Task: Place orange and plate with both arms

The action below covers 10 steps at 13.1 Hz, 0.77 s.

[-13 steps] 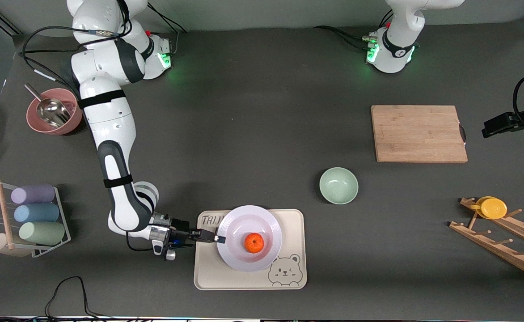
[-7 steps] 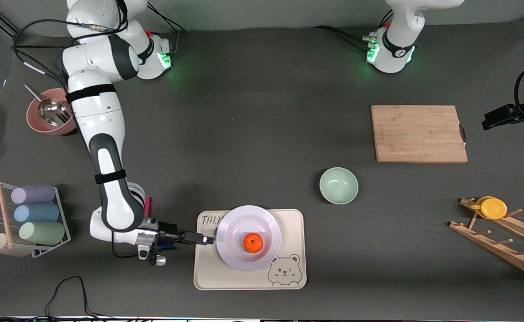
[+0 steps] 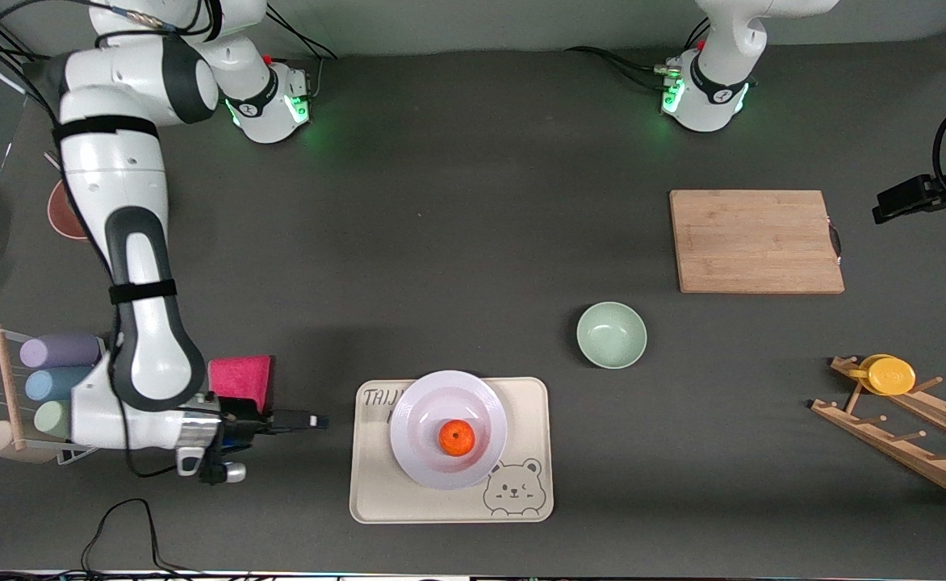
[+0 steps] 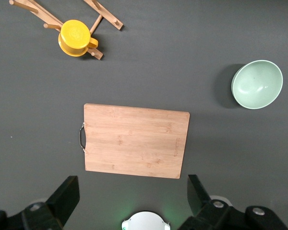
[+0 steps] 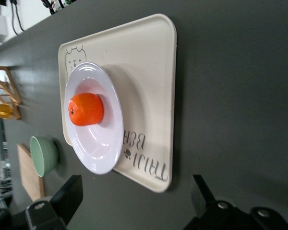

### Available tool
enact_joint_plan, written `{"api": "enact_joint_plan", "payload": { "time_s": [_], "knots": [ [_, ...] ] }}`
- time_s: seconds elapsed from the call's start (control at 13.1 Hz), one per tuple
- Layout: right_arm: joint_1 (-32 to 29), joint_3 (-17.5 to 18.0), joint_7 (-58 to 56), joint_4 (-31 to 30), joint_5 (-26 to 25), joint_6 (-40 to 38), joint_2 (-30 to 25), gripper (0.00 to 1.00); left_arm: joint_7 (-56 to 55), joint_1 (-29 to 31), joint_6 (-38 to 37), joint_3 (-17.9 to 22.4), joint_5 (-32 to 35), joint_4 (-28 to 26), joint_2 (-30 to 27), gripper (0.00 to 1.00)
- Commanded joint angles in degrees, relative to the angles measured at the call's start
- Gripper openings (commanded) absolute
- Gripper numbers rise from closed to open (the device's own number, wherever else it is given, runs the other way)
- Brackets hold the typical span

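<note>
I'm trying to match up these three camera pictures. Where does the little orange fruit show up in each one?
Front view: the orange sits in the middle of the plate, which rests on the cream bear tray.
Left wrist view: the orange is not in it.
Right wrist view: the orange lies on the same plate, seen side-on.
Shared landmark: the pale-green bowl appears in all three views.

The right arm reaches down low over the desk, its end effector (image 3: 311, 420) tilted with fingers spread apart and holding nothing. The left arm waits at its end of the desk, its end effector (image 4: 133, 199) high up, fingers spread.
</note>
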Motion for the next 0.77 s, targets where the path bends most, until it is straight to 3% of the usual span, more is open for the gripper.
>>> {"api": "enact_joint_plan", "payload": {
  "time_s": [0.0, 0.08, 0.31, 0.69],
  "knots": [
    [0.0, -1.3, 3.9, -7.4, -10.4, -5.6, -11.8, 1.0, 0.5, -0.4, -3.7, 0.1, 0.3, 1.5, -1.1, 1.0],
    [-0.1, -2.3, 7.3, -9.9, -13.2, -7.3, -16.2, 1.0, 0.4, -0.5, -4.3, 0.0, 0.3, 2.3, -1.2, 1.0],
    [-1.1, -2.3, 11.7, -15.7, -27.8, -11.4, -28.5, 1.0, 0.4, -0.5, -5.9, 0.0, -0.1, 3.5, -1.2, 1.0],
    [-3.7, -1.7, 13.2, -19.4, -42.6, -18.9, -41.1, 1.0, -2.5, -0.7, -2.8, -0.9, 0.6, 1.6, -1.9, 1.0]
  ]
}}
